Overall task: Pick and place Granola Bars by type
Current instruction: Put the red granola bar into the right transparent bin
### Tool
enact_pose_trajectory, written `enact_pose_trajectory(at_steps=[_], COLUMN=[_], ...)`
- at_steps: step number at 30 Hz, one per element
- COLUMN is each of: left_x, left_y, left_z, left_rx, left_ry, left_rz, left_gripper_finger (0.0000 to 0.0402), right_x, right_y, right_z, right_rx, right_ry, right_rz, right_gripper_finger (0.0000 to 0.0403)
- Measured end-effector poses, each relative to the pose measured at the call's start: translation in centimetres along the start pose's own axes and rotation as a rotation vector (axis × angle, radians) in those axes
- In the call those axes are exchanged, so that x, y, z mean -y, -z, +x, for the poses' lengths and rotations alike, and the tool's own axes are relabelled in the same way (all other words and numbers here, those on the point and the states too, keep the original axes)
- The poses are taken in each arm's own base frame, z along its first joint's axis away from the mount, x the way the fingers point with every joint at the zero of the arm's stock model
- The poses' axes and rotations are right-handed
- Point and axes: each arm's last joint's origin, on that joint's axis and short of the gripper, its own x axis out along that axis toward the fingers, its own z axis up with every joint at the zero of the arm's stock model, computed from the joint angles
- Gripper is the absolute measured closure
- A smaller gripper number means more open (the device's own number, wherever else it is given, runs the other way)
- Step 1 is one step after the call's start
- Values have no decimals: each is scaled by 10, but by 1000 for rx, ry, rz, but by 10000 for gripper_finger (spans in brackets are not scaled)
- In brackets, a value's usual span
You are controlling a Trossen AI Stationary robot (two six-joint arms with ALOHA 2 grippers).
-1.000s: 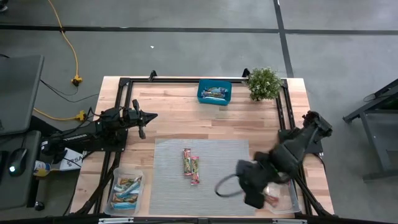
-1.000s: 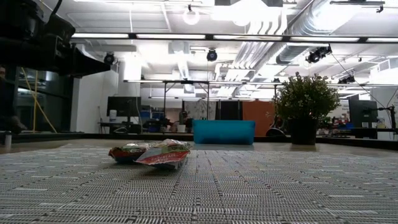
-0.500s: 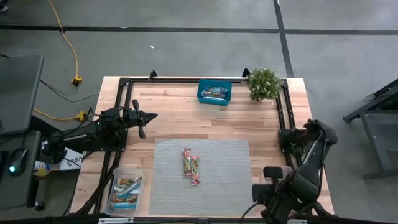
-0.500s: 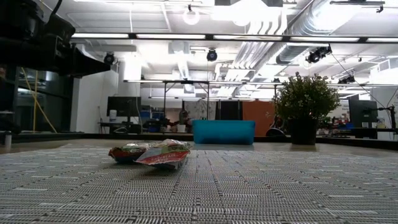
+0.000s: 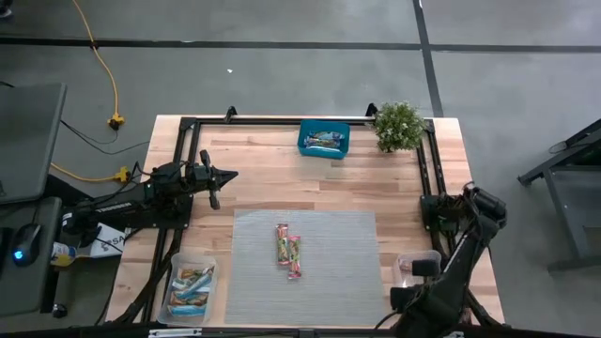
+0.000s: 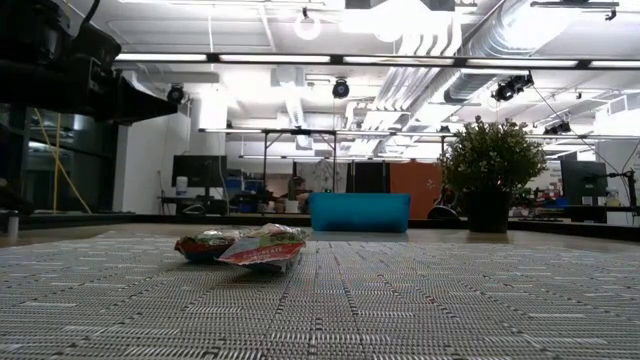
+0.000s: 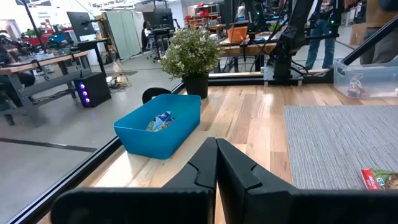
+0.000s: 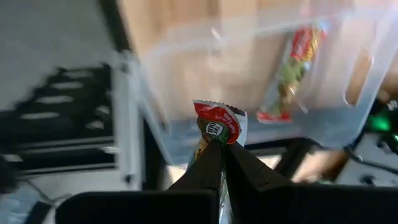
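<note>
The right arm has changed position in the high view. One second ago it lay folded over the lower right of the table, its forward end covering the clear tub there. Half a second ago it had drawn back toward the bottom edge of the frame. It now reaches further down at the lower right, with the tub's upper part uncovered. The right gripper, closed on a red-and-green granola bar, sits at the frame's bottom edge, below the tub.
</note>
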Motion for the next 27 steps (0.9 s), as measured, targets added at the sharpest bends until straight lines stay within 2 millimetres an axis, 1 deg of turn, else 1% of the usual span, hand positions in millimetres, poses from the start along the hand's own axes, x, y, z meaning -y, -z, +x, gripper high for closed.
enact_pose_trajectory(at_steps=[5,11,20,24,27], left_x=[0,0,0,0,0], left_y=[0,0,0,0,0], left_z=[0,0,0,0,0], left_rx=[0,0,0,0,0], left_ry=[0,0,0,0,0], left_rz=[0,0,0,0,0], left_gripper_finger=[401,401,401,401,401], right_x=[7,16,26,26,27], right_y=[-2,-13,-33,-38,-39], right_z=[30,52,73,76,75], right_rx=[-61,-40,38,69,84], right_ry=[91,144,174,163,179], right_rz=[-23,-106,-248,-301,-306], right_gripper_finger=[403,403,403,403,403])
